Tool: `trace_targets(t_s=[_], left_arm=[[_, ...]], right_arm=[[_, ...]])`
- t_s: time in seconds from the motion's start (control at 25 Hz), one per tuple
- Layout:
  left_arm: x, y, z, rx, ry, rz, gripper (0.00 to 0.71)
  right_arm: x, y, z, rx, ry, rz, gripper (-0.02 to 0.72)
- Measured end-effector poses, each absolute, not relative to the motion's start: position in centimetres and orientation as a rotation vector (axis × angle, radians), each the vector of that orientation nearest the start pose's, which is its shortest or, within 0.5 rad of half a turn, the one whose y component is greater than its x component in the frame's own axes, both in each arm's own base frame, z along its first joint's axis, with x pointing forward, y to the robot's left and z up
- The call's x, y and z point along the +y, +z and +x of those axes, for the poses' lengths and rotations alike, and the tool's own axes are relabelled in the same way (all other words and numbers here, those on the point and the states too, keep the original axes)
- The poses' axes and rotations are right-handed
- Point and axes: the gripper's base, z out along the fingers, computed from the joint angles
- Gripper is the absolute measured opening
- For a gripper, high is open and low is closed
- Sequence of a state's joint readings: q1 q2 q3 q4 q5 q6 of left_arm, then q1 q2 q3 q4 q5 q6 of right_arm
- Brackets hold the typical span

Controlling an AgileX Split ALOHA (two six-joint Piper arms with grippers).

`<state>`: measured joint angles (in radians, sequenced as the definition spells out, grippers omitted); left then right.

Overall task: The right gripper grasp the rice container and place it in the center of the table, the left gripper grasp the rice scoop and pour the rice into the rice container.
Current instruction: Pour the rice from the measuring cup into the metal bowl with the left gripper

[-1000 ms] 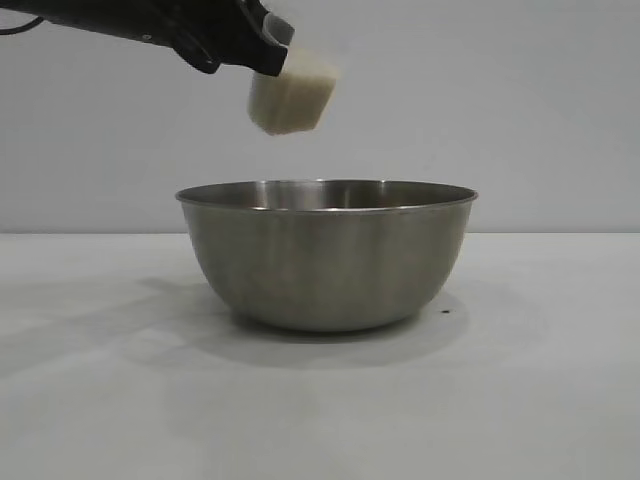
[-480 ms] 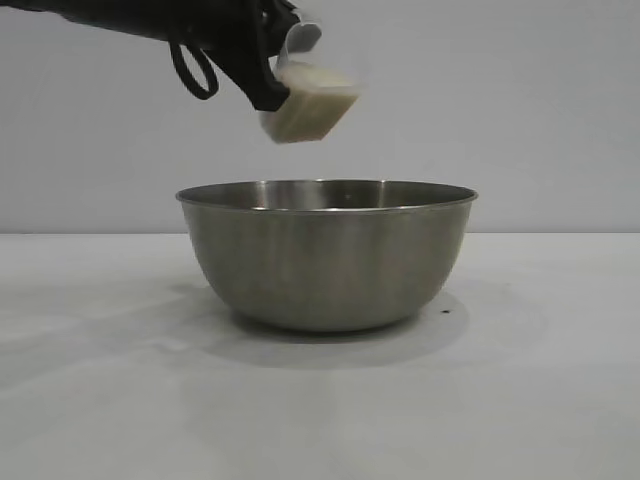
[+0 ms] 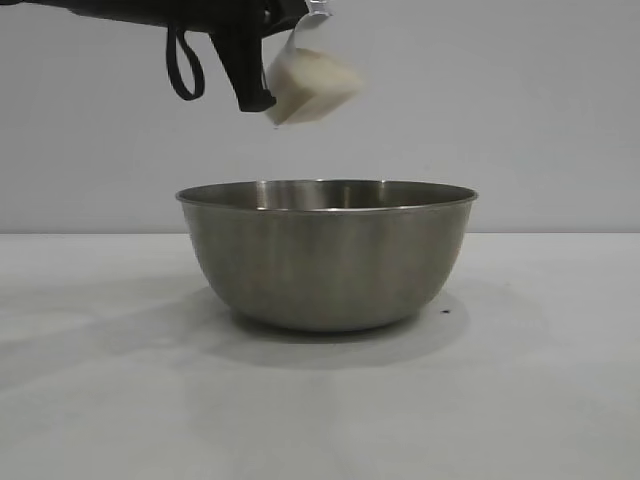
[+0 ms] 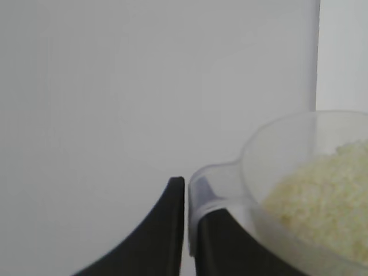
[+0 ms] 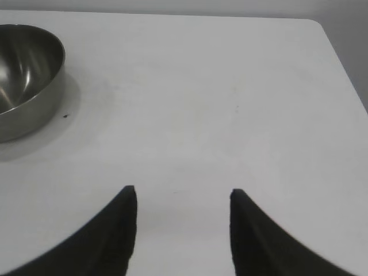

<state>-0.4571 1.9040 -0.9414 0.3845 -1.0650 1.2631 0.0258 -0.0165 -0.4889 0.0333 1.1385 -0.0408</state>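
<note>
Clamping the handle of the rice scoop [image 3: 312, 82] tight, the left gripper [image 3: 268, 60] sits in the upper left of the exterior frame, its black arm reaching in from the left edge with a cable loop hanging under it. In the left wrist view the two dark fingers [image 4: 158, 230] are pressed on the clear handle tab, and the scoop's round wall curves off toward the lower right of that frame. The scoop is tilted, lip dipping toward the right of the exterior frame, and the rice [image 3: 305, 90] packs it as an off-white mass; no grains are seen falling. Directly below, apart from the scoop, the rice container [image 3: 327, 255] stands upright on the tabletop [image 3: 100, 400] at the middle of the frame, shadow pooled around its base. Over in the right wrist view, the right gripper [image 5: 183, 198] hovers with its fingers spread and nothing between them, over bare tabletop, the steel bowl off at the upper left of that frame, well apart from it.
</note>
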Motion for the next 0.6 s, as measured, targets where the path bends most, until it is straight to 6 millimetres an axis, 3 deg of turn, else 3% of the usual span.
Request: trace_targets(t_s=[0.6], left_arm=[[-20.13, 21.61, 33.51, 0.401, 0.753, 1.362, 0.0]], right_arm=[[0.25, 26.8, -0.96, 2.115, 0.031, -0.074, 0.321]])
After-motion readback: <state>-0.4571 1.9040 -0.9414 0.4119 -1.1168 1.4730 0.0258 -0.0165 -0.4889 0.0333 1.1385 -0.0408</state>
